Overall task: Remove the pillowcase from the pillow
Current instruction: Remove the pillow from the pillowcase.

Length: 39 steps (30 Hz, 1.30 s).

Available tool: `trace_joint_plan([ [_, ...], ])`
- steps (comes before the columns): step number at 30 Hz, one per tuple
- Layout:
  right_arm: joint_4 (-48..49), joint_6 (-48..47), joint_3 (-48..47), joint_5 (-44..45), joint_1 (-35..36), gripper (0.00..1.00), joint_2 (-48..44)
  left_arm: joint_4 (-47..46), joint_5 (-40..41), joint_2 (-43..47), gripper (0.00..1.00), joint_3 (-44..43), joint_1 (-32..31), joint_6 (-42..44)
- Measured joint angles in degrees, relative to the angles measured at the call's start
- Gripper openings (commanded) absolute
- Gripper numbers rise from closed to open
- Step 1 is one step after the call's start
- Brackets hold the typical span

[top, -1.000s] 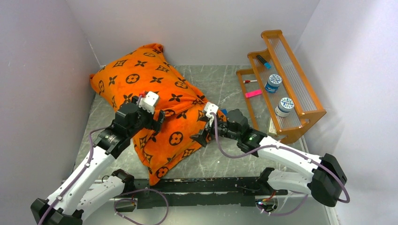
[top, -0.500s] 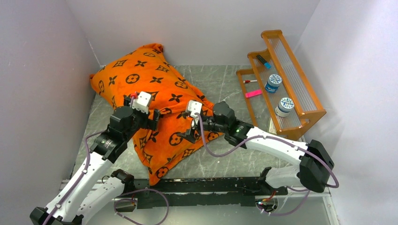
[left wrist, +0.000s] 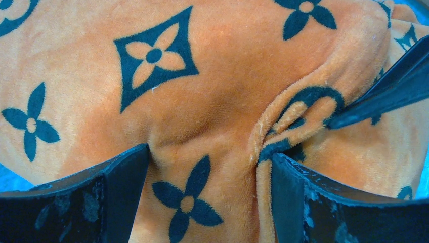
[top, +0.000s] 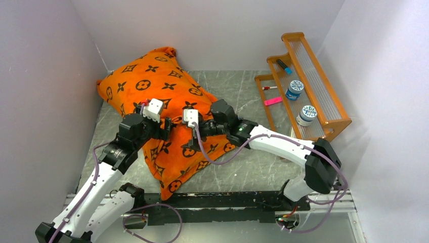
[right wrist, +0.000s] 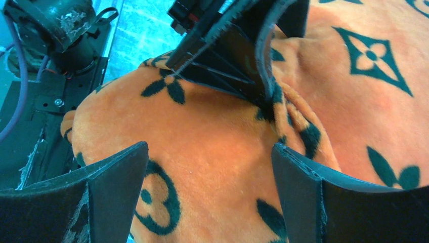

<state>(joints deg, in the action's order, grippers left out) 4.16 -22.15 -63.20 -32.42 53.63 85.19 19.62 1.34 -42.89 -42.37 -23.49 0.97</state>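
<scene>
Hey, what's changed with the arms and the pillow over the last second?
The right end effector swept left across the pillowcase, ending close beside the left end effector, which shifted slightly left early on. Both are open over the fabric; neither has closed. The pillowcase stays on, and the orange rack is unchanged.

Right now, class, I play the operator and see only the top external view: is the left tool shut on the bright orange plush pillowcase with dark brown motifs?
Observer: No; the left wrist view shows the left tool open, the bright orange plush pillowcase bulging between its fingers.
Operator: And the other arm?
Observer: The right tool is open too, straddling the pillowcase in its wrist view.
Operator: Anything bunched to pinch?
Observer: Yes, a raised fold lies beside one finger of the left tool.
</scene>
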Motion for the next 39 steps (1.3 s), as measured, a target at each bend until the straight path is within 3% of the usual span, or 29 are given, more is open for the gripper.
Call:
trace_joint_plan([
  [9, -4.37, -4.24, -4.72, -0.92, 1.16, 0.93, 3.80, -0.07, -0.68, -0.48, 0.84, 0.00, 0.81, -0.17],
  [18, -5.99, -8.02, -8.72, 5.40, 1.60, 0.92, 9.25, -0.07, -1.05, -0.50, 0.84, 0.02, 1.25, -0.17],
  [22, -6.54, -8.81, -8.79, 6.95, 1.95, 0.70, 9.57, -0.13, -1.05, -0.72, 0.85, 0.33, 1.36, -0.17],
  [28, -8.83, -9.29, -8.57, 7.30, 1.95, 0.16, 9.05, -0.11, -1.03, -1.22, 0.85, 0.37, 1.40, -0.17],
  [30, -9.11, -8.98, -7.48, 7.61, 1.95, 0.02, 7.80, -0.11, -1.05, -1.38, 0.85, 0.37, 1.40, -0.17],
  [39, -8.63, -8.24, -0.39, 10.75, 1.92, 0.00, -0.07, -0.50, -2.78, -2.45, 0.85, 0.37, 1.29, -0.63],
])
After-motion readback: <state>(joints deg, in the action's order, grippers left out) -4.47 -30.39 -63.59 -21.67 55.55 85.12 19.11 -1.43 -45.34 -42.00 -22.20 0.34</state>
